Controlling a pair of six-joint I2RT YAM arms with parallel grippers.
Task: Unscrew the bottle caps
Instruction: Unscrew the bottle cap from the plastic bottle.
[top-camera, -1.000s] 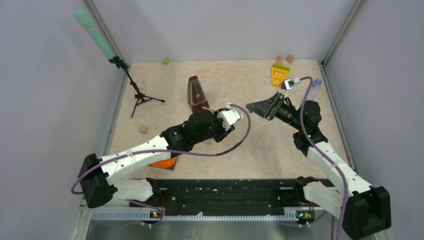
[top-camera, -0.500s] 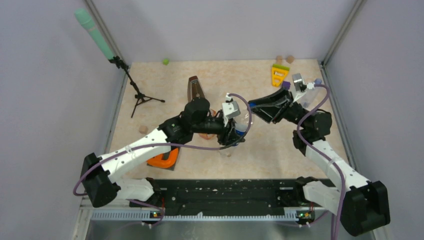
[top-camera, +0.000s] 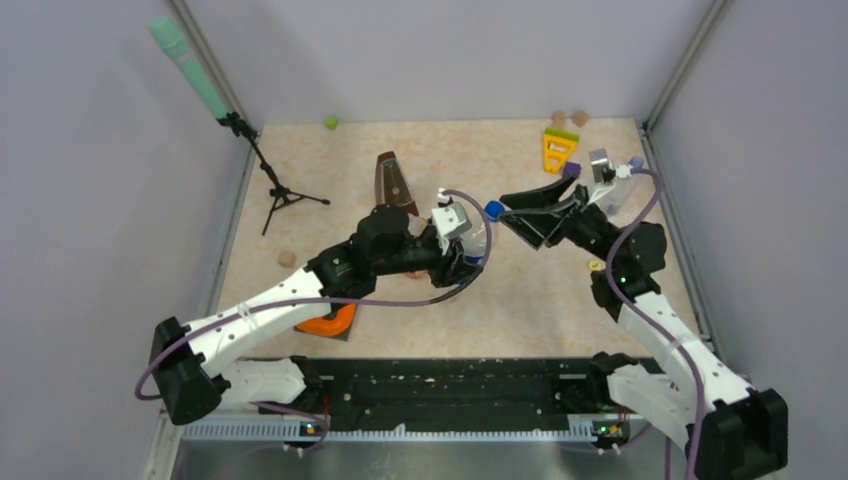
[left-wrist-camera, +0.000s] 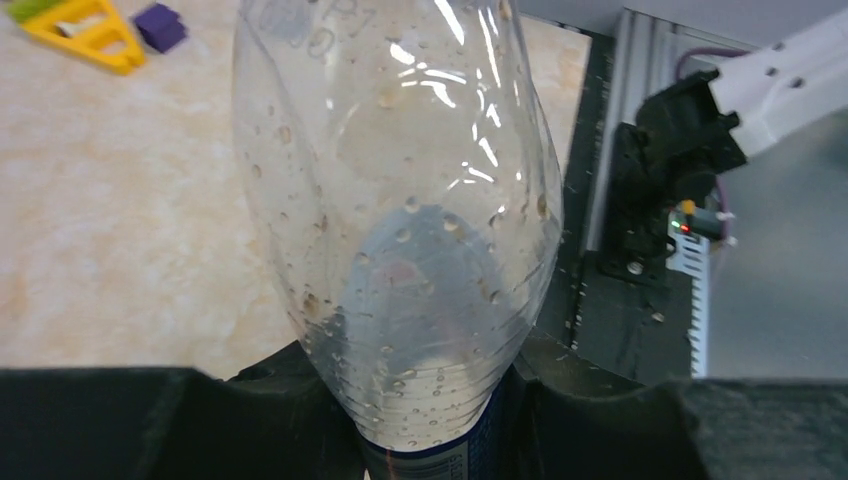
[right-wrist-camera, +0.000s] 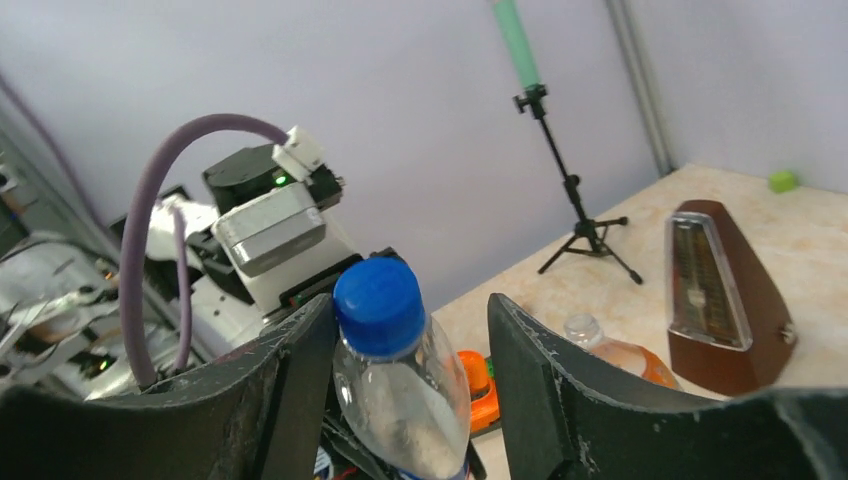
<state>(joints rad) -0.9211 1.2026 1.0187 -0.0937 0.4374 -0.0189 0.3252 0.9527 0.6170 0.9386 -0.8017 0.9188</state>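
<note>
Beige stone-pattern table (top-camera: 300, 160), lilac-grey walls. Metronome (top-camera: 395, 185) stands mid-table; using it as the reference.

Left jaws (left-wrist-camera: 415, 350): closed on the blue-label bottle (left-wrist-camera: 400, 220), clamped at the label band, one finger on each side of the body. In the top view the left jaws (top-camera: 468, 255) sit right of the metronome and a bit nearer the arm bases.

Right jaws (right-wrist-camera: 408, 300): open, roughly half spread, straddling the blue cap (right-wrist-camera: 380, 292). One finger (right-wrist-camera: 290, 390) is just beside the cap edge and bottle shoulder; can't tell if it touches. The other finger (right-wrist-camera: 545, 380) stands clearly apart from it. Not clamped. In the top view the right jaws (top-camera: 503, 212) are right of the metronome, at about its depth.

Bottle: clear plastic, droplets all over the inside wall, blue label down by the grip. Tilted, with the neck end toward the right jaws. Blue cap (top-camera: 493, 209) is on the neck, sitting square as far as I can see.

Orange-tinted bottle (right-wrist-camera: 610, 355) lies just in front of the metronome in the right wrist view, neck bare, no cap on it.

Other items: mic stand (top-camera: 275, 190) with green mic (top-camera: 188, 68) left of the metronome; yellow triangle (top-camera: 558, 150) and purple block (top-camera: 572, 170) to its far right.
</note>
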